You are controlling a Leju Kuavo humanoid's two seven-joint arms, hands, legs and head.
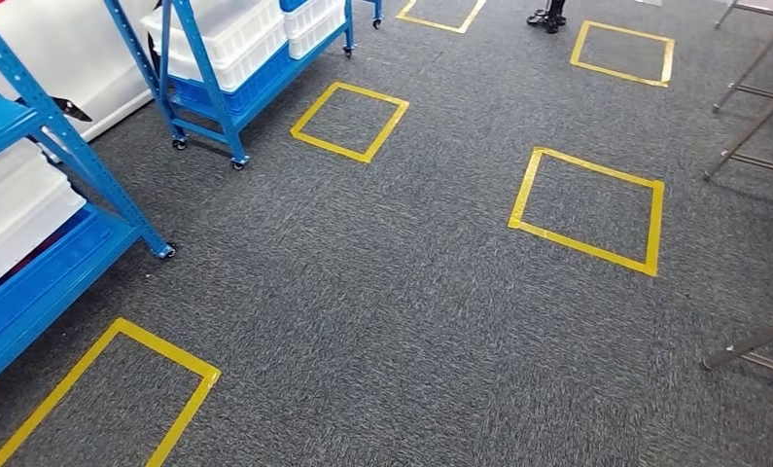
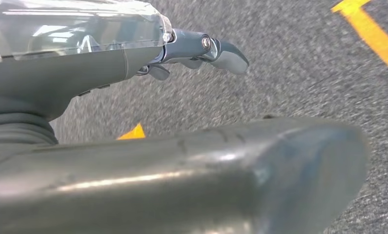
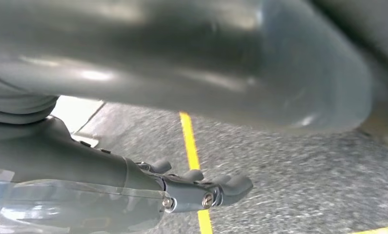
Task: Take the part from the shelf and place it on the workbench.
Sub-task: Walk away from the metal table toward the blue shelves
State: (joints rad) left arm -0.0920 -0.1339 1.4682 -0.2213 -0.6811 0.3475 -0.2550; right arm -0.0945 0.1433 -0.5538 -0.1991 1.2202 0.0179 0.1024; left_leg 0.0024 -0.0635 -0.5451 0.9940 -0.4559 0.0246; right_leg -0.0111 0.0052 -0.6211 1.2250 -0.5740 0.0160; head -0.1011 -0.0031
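Both hands hold nothing: left hand [image 2: 196,53] and right hand [image 3: 201,187] hang with fingers apart over grey carpet [image 1: 411,321] near blue shelves [image 1: 217,88]

Grey left robot hand [image 2: 133,97], clear cover, silver screws, thumb seemingly scuffed

No legible text, seemingly.

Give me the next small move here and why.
Probably turn left and step toward the near blue metal shelf rack holding white plastic bins. It sits at the head view's left edge, off-centre, with grey carpet ahead. The left hand and right hand hang over the floor with fingers extended, holding nothing, so no part has been picked up yet.
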